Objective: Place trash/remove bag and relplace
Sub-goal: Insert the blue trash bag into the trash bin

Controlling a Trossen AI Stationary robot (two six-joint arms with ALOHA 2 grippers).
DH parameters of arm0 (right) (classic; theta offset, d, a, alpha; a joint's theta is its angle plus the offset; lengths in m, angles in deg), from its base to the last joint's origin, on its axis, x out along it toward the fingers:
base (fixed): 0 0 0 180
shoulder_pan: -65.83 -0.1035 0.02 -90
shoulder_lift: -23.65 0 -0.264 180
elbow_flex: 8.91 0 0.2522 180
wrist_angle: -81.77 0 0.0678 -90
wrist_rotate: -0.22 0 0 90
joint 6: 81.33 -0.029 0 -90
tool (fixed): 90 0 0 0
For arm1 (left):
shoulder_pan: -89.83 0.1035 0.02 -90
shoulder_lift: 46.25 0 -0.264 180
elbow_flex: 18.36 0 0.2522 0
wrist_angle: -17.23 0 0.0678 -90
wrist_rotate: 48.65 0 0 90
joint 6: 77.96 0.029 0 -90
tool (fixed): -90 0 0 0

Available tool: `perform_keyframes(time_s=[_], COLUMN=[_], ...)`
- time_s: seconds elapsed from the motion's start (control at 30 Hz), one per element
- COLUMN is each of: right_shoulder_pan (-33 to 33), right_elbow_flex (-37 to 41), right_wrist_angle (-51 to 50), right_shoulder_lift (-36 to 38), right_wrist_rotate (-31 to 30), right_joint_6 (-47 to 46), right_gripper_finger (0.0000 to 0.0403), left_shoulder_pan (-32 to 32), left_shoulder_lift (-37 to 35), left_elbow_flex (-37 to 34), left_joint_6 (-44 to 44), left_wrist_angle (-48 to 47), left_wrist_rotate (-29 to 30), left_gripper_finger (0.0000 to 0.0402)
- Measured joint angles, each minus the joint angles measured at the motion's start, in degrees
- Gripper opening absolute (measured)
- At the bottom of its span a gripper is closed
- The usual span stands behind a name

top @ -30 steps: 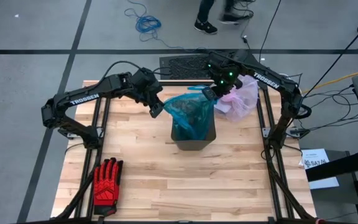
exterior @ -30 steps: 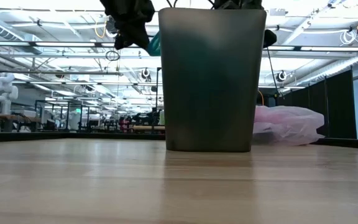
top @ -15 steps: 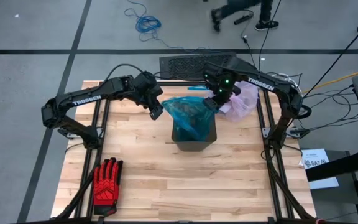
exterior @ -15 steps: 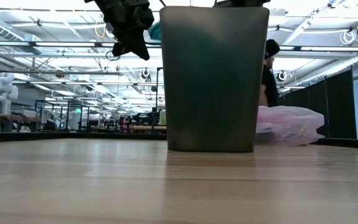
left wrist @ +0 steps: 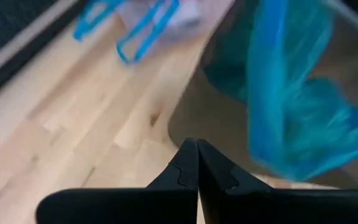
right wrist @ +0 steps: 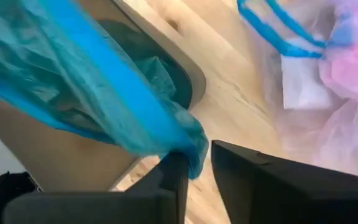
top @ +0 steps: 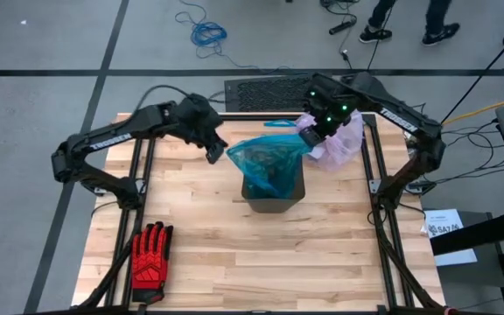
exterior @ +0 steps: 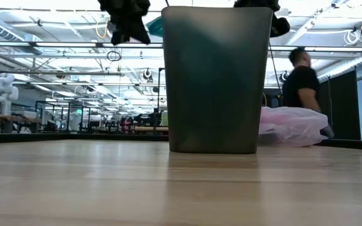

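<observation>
A dark grey bin stands mid-table with a teal-blue plastic bag in it, its mouth spread over the rim. The bag, pale pink and crinkly, lies on the table behind the bin's right side; a white scrap of trash shows through it. My right gripper hovers over the bin's far right corner, slightly open, with the teal bag's edge between its fingers. My left gripper hangs shut by the bin's left rim, close beside the teal bag's left corner, with nothing seen between its tips. My right gripper comes steeply from above. The teal bag's bunched rim edge lies against the inner side of one finger; the other finger stands apart from it, with bare wood showing in the gap. From there the film runs drawn out across the bin's mouth.
A red-and-black work glove lies near the table's near left corner. Blue loop handles lie on the wood by the pink bag. A black grille sits behind the far edge. A person walks in the room beyond.
My right gripper has gone up and toward the table's right and far side, nearer the pink bag, rolling a little; the teal bag's right rim has been drawn out with it. A person has walked rightward behind the table.
</observation>
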Motion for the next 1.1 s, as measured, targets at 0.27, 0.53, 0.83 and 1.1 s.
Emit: perform_keyframes(time_s=[0.27, 0.53, 0.83, 1.1], right_shoulder_pan=[1.0, 1.0, 0.8, 0.9], right_elbow_flex=[0.0, 0.0, 0.0, 2.5], right_wrist_angle=[1.7, 3.2, 4.7, 6.8], right_shoulder_lift=[0.7, 0.7, 0.7, 0.4], right_wrist_rotate=[-0.2, -1.8, -3.5, -5.9], right_joint_6=[2.0, 4.6, 4.8, 5.1], right_gripper_finger=[0.0122, 0.0122, 0.0018, 0.0004], left_shoulder_pan=[4.0, 3.5, 3.5, 4.1], left_shoulder_lift=[-4.6, -1.0, 7.6, 12.8], left_elbow_flex=[0.4, 0.4, 0.4, 0.3], left_joint_6=[-7.4, -6.4, -1.5, 0.0], left_wrist_angle=[7.2, 11.2, 11.0, 12.6], left_wrist_rotate=[-9.5, -23.1, -19.9, -17.4], left_gripper_finger=[0.0009, 0.0054, 0.0005, 0.0001])
